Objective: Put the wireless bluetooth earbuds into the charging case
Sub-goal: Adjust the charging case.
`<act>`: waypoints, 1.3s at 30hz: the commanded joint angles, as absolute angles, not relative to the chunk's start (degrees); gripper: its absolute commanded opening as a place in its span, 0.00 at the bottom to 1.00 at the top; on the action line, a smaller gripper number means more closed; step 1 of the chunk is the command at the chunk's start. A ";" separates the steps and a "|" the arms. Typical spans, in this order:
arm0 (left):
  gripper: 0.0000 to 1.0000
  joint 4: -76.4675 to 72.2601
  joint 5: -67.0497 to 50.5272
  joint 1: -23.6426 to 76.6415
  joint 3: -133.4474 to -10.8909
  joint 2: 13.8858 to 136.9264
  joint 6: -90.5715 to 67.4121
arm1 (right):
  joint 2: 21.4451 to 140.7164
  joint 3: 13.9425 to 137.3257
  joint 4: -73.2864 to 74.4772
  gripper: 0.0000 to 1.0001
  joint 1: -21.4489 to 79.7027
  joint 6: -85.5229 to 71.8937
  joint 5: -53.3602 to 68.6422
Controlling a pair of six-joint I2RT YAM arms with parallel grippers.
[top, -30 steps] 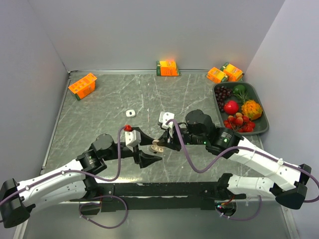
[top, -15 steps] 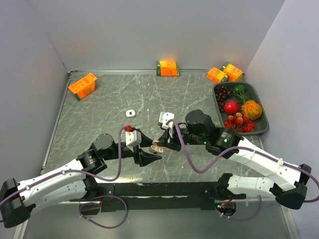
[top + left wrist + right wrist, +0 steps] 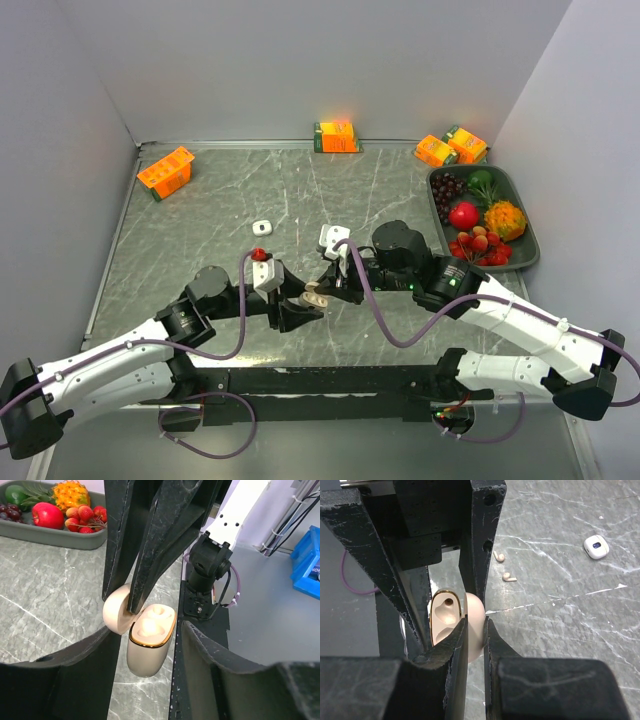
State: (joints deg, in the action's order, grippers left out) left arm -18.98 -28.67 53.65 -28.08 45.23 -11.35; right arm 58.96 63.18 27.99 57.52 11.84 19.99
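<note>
Two earbuds (image 3: 509, 577), one open charging case (image 3: 147, 655), right fingers (image 3: 451, 680) pinching lid (image 3: 116, 614), left fingers (image 3: 210, 680) parted around it

Overhead view looks down; 2 close wrist views, opposed, share the case (image 3: 148, 650).

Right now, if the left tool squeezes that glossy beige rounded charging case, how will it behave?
The glossy beige rounded charging case looks smooth and curved, so it may slip when squeezed. It hangs by its hinged lid, pinched in the right tool, so a push would probably swing the body.
</note>
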 commanded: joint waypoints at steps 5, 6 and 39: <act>0.45 -21.97 -29.09 53.44 -27.25 44.12 -11.95 | 57.48 64.78 26.10 0.00 57.83 11.87 20.04; 0.41 -22.06 -29.18 53.44 -27.16 44.12 -12.04 | 57.39 64.69 26.10 0.00 57.83 11.87 19.95; 0.01 -19.26 -0.21 53.35 -19.95 27.52 -15.47 | 56.50 59.43 19.60 0.98 46.33 -18.15 4.04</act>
State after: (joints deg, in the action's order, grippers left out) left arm -20.12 -11.31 53.58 -19.94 32.80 -13.89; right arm 54.87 62.87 20.95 53.01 -5.06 8.34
